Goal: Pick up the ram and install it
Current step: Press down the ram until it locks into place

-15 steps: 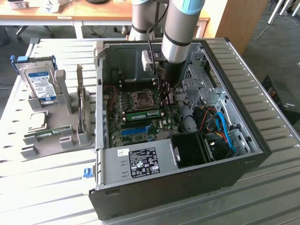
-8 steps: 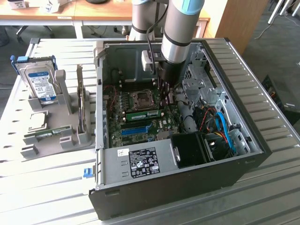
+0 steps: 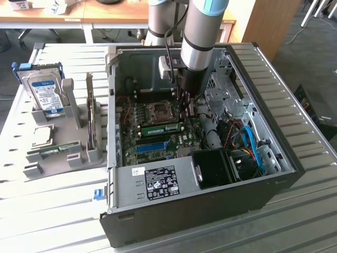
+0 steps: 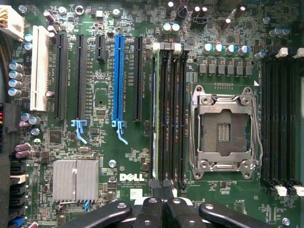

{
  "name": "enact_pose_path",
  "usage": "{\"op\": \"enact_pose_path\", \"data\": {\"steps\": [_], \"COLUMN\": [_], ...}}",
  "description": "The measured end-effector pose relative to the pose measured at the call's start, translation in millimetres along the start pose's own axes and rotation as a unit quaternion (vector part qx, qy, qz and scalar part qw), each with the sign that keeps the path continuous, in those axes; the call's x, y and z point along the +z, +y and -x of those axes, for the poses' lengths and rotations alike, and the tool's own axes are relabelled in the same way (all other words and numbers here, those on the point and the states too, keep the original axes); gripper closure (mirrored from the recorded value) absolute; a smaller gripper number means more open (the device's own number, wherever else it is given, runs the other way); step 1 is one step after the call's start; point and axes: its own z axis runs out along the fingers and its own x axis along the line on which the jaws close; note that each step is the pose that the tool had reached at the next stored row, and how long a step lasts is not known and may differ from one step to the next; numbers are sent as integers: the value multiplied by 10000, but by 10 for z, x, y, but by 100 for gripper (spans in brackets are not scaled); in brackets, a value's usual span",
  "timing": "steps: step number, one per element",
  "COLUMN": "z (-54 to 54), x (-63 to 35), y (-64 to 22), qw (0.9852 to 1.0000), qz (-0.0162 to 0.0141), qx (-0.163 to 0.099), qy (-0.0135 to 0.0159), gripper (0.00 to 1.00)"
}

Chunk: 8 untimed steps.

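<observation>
Reaching straight down into the case, the clenched end effector (image 3: 185,109) touches the seated ram (image 3: 160,128).

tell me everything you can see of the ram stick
The ram is a slim green circuit-board stick standing on its long edge in a black memory slot on the motherboard, beside the empty processor socket. The shut gripper is at one end of it, over the slot.

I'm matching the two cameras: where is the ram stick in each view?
Exterior view: the ram stands on edge in a motherboard slot beside the empty CPU socket.
Wrist view: the ram, edge-on, in that bank's slot farthest from the CPU socket.
Shared landmark: the CPU socket.
</observation>
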Motion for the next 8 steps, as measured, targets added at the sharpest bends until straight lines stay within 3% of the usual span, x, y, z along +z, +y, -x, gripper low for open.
{"op": "enact_pose_path", "data": {"steps": [8], "z": [-2], "x": [38], "y": [-1], "qw": [10000], "qz": [1], "qx": [0], "qy": [2], "gripper": [89]}}
